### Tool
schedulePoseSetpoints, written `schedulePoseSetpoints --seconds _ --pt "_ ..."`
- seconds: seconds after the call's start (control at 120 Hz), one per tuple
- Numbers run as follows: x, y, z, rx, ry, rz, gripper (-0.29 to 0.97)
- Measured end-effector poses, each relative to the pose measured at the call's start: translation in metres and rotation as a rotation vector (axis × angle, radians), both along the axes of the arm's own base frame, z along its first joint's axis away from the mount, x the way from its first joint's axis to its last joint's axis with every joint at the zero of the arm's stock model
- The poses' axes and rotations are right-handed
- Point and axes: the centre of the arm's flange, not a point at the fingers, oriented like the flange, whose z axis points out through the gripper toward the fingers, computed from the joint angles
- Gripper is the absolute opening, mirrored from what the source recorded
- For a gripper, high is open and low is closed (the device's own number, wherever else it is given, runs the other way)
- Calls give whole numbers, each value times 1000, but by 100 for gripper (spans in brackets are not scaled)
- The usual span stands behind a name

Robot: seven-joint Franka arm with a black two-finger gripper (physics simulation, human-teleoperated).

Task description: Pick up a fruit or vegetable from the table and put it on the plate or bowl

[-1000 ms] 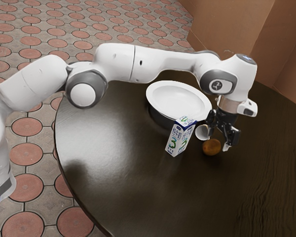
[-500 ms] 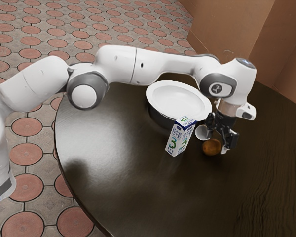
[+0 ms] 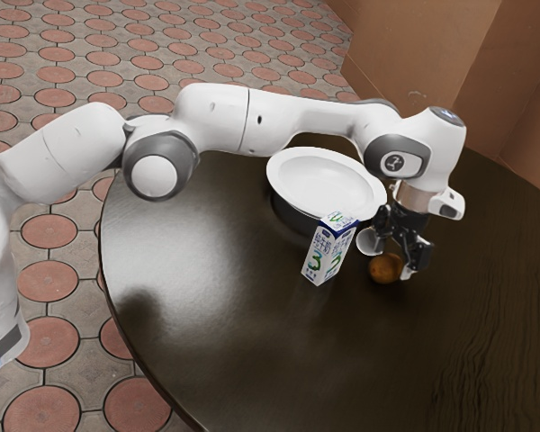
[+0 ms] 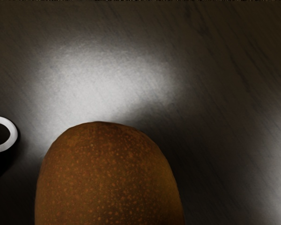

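On counter (image 3: 207,297) by carton (image 3: 328,247): hand (image 3: 398,255) spread above kiwi (image 3: 386,268), nothing gripped; probably light, firm, rolls; take across its middle

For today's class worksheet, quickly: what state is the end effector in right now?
End effector: open, down at the kiwi on the table, holding nothing.

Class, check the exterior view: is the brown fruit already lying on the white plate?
No, the brown fruit rests on the dark table beside the milk carton, apart from the white plate.
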Motion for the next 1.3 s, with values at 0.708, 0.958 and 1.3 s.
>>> schedulePoseSetpoints --seconds 0.708,0.958,1.3 --pt "9 11 -18 -15 8 18 68" --pt "10 10 -24 -15 17 16 68" --pt "9 7 -23 -10 16 19 31"
